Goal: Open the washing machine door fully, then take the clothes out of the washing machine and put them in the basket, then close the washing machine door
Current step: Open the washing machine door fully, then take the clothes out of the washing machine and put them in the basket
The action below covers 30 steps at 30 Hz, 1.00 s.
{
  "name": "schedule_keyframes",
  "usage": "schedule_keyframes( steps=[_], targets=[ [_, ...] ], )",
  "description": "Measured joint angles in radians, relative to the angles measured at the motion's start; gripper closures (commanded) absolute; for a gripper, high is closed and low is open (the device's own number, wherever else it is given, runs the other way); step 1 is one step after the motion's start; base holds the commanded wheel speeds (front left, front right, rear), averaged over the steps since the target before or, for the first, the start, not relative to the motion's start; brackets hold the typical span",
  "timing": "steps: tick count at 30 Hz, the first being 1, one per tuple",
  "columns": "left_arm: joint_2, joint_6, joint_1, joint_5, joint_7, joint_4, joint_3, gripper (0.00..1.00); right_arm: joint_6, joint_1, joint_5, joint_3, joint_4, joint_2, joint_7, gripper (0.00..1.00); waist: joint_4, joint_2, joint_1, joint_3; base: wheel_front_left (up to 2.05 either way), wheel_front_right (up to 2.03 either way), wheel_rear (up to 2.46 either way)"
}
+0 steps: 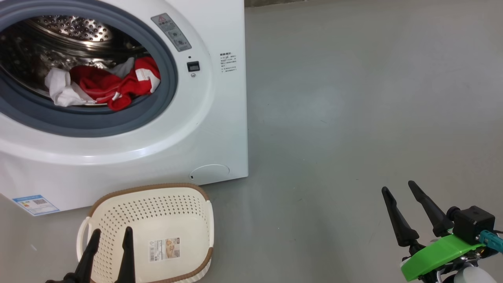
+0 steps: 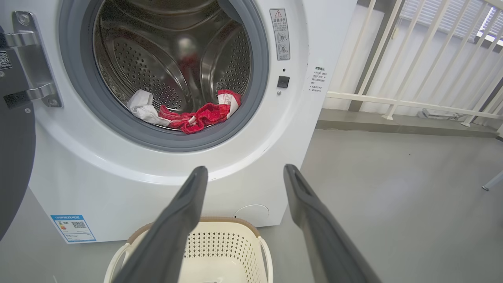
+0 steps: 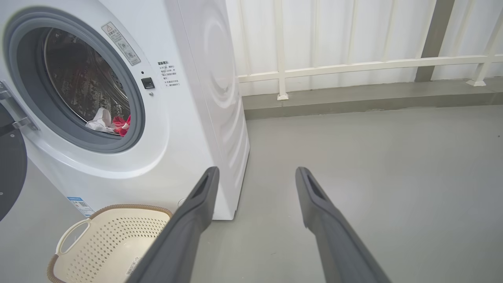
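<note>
Fingers of left gripper [image 1: 112,230] spread wide, holding nothing, tips over near side of basket [image 1: 165,185]. Same for right gripper [image 1: 398,186]: fingers wide apart, empty, above grey floor [image 1: 353,118], well right of washing machine [image 1: 220,129]. Black washing machine door [image 2: 13,157] swung open at machine's left. Red and white clothes [image 1: 102,84] heaped at front lip of drum [image 1: 70,27], inside grey ring [image 1: 169,84]. Basket on floor just before machine.

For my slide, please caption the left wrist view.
Open left gripper above the basket, facing the washing machine with red and white clothes in its drum.
</note>
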Motion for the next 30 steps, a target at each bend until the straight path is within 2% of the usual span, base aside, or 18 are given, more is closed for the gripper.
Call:
schedule_keyframes(
  steps=[30],
  targets=[
    [-0.002,0.000,0.000,-0.002,0.000,-0.012,0.021,0.00,0.000,0.006,-0.003,-0.012,-0.008,-0.001,0.000,0.00,0.017,0.0000,0.0000,0.001,0.00,0.00,0.00]
  ],
)
